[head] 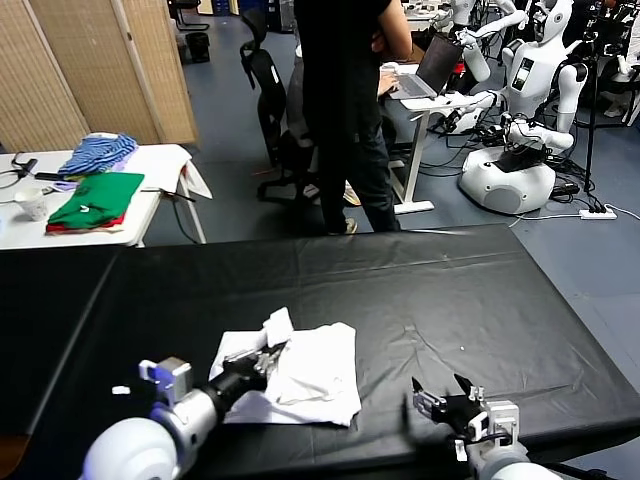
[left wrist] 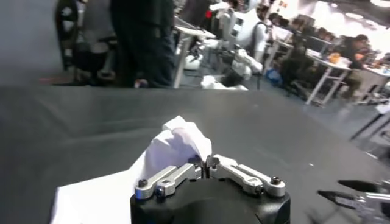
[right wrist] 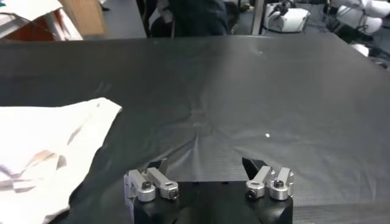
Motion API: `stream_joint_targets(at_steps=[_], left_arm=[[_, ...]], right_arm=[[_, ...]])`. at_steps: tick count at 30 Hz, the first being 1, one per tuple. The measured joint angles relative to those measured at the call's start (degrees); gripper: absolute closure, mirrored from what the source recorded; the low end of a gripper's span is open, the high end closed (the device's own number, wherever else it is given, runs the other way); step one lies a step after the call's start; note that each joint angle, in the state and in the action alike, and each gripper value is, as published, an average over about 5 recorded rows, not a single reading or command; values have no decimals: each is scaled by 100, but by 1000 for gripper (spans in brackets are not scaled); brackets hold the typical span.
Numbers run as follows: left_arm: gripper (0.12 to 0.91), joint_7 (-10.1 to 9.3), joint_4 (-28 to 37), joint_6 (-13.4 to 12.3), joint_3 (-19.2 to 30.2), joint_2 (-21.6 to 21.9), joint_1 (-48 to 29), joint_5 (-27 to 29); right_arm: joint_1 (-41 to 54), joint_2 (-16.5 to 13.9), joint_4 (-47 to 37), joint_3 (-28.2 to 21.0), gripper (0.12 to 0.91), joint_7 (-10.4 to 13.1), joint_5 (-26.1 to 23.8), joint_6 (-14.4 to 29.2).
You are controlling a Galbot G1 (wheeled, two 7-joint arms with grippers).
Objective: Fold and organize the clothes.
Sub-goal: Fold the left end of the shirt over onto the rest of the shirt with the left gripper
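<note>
The left gripper (left wrist: 206,163) is pinched tight on a raised fold of the white T-shirt (head: 300,375), which lies crumpled on the near part of the black table (head: 450,300); the right gripper (right wrist: 207,173) hovers spread and empty, beside the shirt; a clean fold likely needs the cloth kept taut while carried across.

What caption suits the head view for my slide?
Left claw shut on white T-shirt on black table; right claw open beside it.
</note>
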Motion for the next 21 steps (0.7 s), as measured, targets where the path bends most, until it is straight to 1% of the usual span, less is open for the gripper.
stream_joint_targets(at_steps=[4,12,17,21], left_arm=[[856,-79,52,9,179,-52,-126,-30],[856,-108,111,18,414,-154,-368,-52],[856,-137,263,17,543,-246,-455,45],[856,-134,412,-19,641,-334,-492,237]], right_arm=[[11,5,-20,-21,118,1,-3,0],[-26,28,-16,-25,118,3,-25,0],[-56,61,26,-28,118,3,-44,0],[-77,99,58,-30,118,2,-47,0]])
